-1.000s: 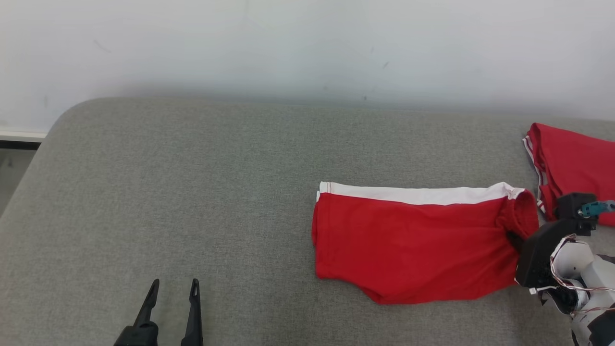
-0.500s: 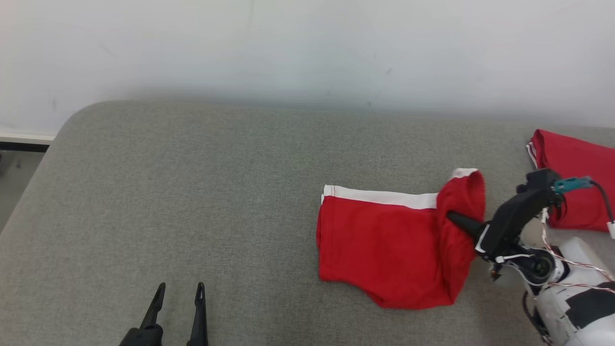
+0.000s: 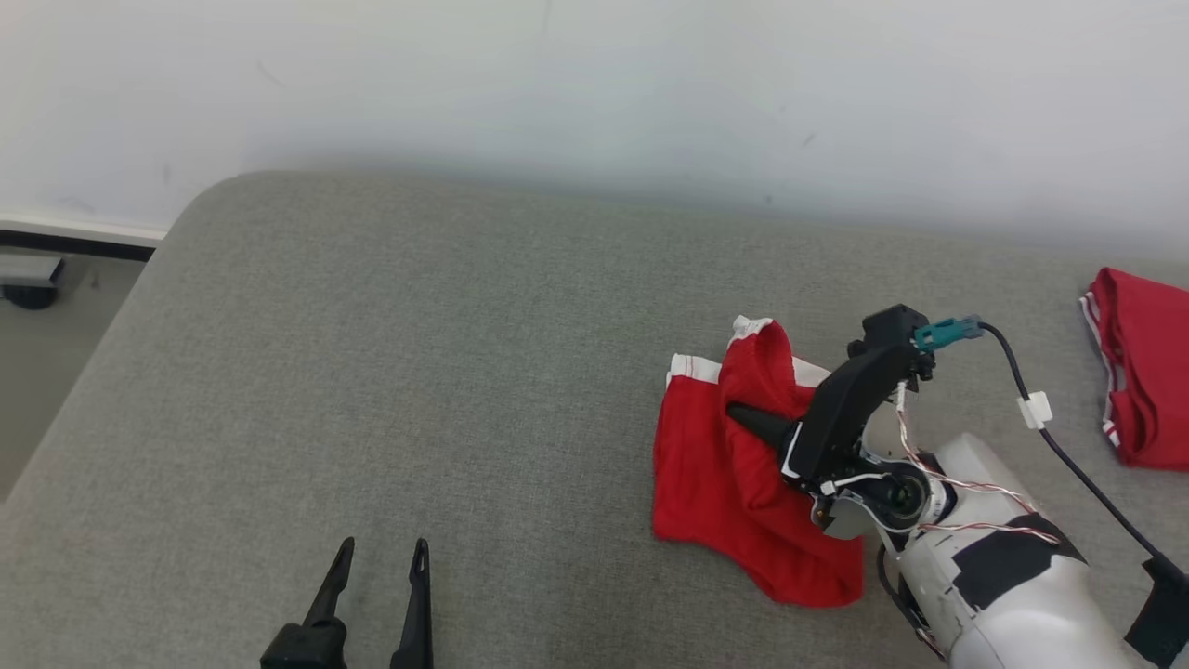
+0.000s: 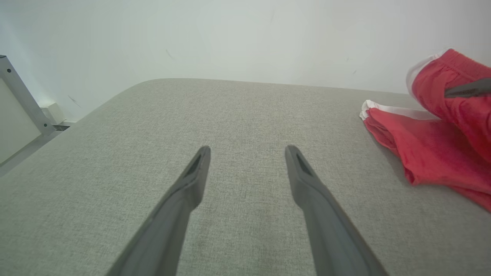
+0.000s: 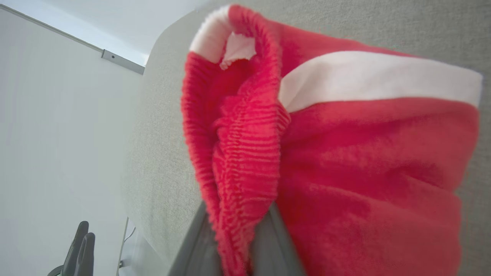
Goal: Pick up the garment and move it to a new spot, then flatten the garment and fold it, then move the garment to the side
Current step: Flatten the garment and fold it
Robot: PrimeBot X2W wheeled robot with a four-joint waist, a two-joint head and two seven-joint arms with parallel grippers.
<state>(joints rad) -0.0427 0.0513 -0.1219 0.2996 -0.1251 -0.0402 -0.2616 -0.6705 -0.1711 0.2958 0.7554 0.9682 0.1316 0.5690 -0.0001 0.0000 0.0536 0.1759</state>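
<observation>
Your right arm: pale grey forearm shell with black patches; black angular wrist housing; teal connector feeding a black cable, which carries a white clip; thin red-and-white wires, possibly twisted pairs. Your left jaws: two long dark grey fingers, tapering, each slotted near the tip, on a black base.

Grey cushion (white wall behind).

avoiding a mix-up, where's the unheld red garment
The unheld garment lies at the head view's far right, on the grey surface, apart from the shorts the right pincer holds.
</observation>
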